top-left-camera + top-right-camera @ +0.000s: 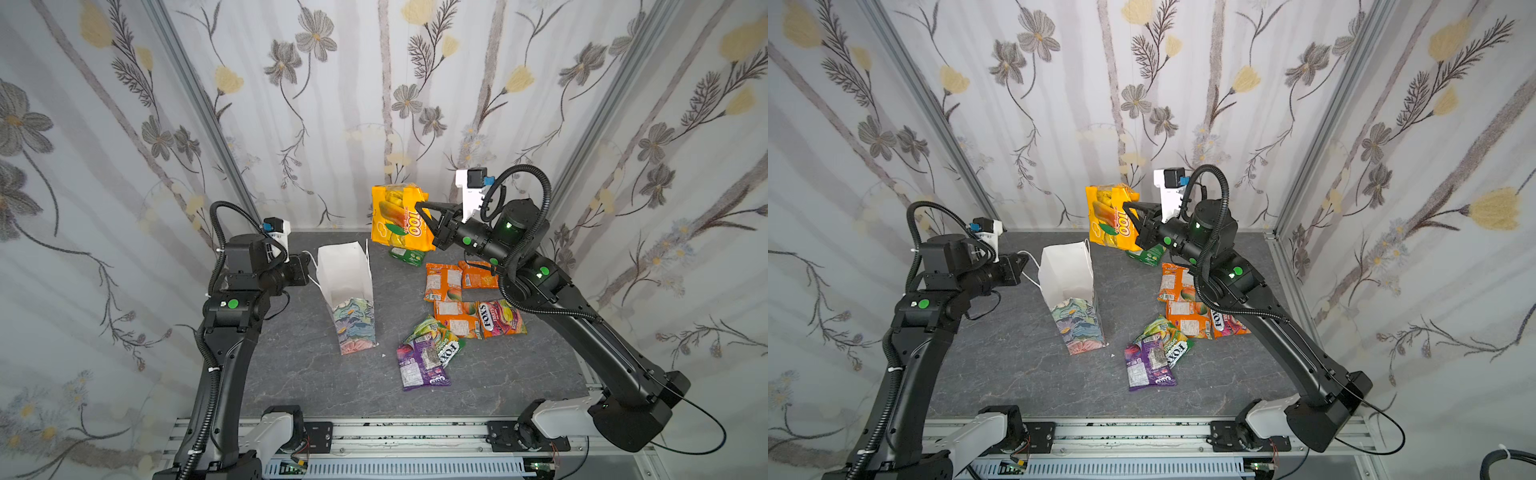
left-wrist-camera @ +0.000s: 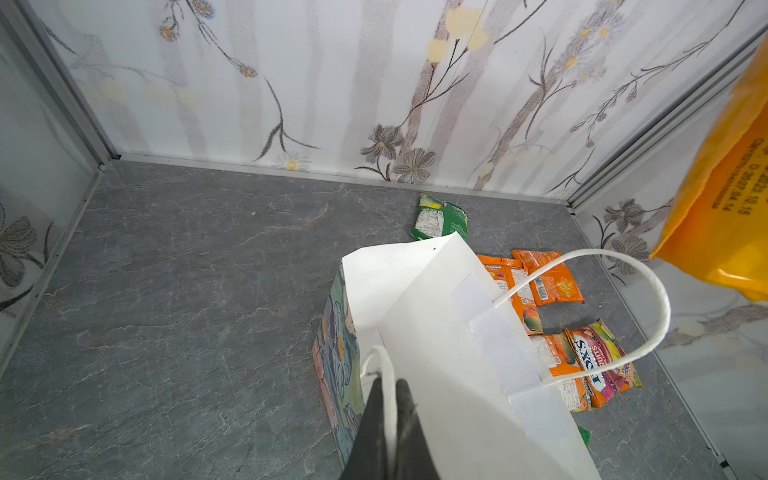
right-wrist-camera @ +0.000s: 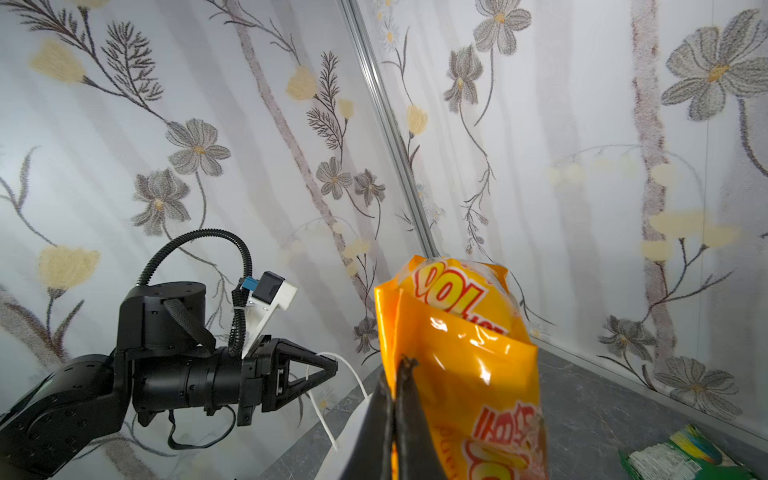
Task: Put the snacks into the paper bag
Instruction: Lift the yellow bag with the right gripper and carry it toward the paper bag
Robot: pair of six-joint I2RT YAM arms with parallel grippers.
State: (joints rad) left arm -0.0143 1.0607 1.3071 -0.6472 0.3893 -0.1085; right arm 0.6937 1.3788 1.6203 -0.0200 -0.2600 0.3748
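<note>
1. The grey marbled surface [image 1: 291, 374] carries the bag and the loose snacks.
2. The paper bag [image 1: 353, 320] stands upright left of centre, its mouth open and its white inside showing.
3. A large yellow packet [image 1: 399, 220] hangs in the air beyond the bag and to its right, clear of the surface.
4. Smaller packets lie flat to the right of the bag: green [image 1: 407, 254] near the back wall, orange [image 1: 442, 282], red FOX'S [image 1: 500, 318] and purple [image 1: 422, 365] nearest the front.
5. The right fingers [image 3: 405, 382] are closed on the yellow packet's edge.
6. The left fingers [image 2: 405, 399] are pinched shut on the bag's white cord handle [image 2: 374, 353].
</note>
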